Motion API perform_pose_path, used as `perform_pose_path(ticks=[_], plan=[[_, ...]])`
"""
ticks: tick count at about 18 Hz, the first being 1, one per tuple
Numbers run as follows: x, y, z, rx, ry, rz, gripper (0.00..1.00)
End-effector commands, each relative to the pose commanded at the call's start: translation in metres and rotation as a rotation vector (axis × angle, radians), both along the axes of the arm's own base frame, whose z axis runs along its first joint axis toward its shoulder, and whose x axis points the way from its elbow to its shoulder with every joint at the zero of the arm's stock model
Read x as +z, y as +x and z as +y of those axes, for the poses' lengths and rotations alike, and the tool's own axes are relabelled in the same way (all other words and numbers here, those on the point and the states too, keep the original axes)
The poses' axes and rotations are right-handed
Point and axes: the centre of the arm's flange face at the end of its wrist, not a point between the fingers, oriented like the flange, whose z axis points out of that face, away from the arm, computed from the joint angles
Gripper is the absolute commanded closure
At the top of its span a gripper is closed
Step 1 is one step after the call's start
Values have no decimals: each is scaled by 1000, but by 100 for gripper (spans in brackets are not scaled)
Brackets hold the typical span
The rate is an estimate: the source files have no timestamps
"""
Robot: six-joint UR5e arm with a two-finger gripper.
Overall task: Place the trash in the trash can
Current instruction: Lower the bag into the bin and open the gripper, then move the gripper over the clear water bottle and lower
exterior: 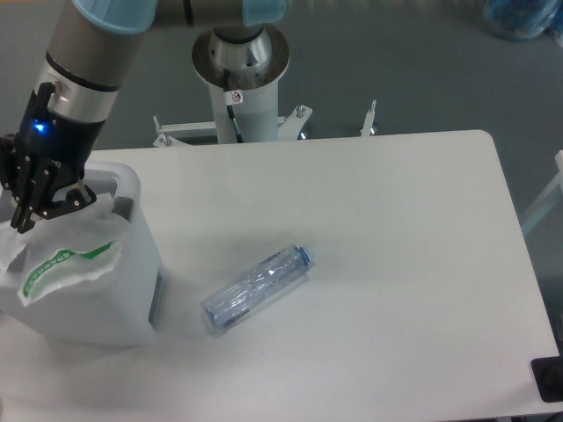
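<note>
From my station I saw the white table [396, 264] filling most of the view, its far edge running along the grey floor where the robot's white pedestal base [239, 61] stood. The UR5e arm [88, 61] came down from the top left, a blue light glowing on the wrist just above the tool. Below it, at the table's left edge, sat the white trash can [132, 290], boxy with a thick rounded rim and a grey panel showing on its right side. The wrinkly clear plastic bag [66, 259] lay bunched in the mouth of the can, its green strip curving from lower left to upper right across the crumpled film, and part of the bag spilled over the rim on the left. The gripper [35, 198] hung right over the back left of that opening, its dark fingers [22, 211] pointed downward and touching the top of the bag; I could not tell whether the jaws were pressed on the plastic or parted from it. The clear plastic bottle [257, 290] lay on its side on the bare tabletop, well apart from the can and to its right. Its long axis ran diagonally, with the blue cap [305, 257] pointing up and to the right, toward the far right corner, and the base pointing toward the near left.
</note>
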Motion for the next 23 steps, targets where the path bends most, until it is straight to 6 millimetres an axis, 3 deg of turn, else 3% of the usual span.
perform_pose_path(ticks=[7, 14, 18, 20, 23], plan=[[14, -9, -8, 18, 20, 17, 0], [6, -135, -49, 177, 25, 55, 0], [-37, -206, -61, 233, -22, 39, 0], [-74, -234, -59, 231, -63, 23, 0], [-127, -254, -55, 210, -120, -15, 0]])
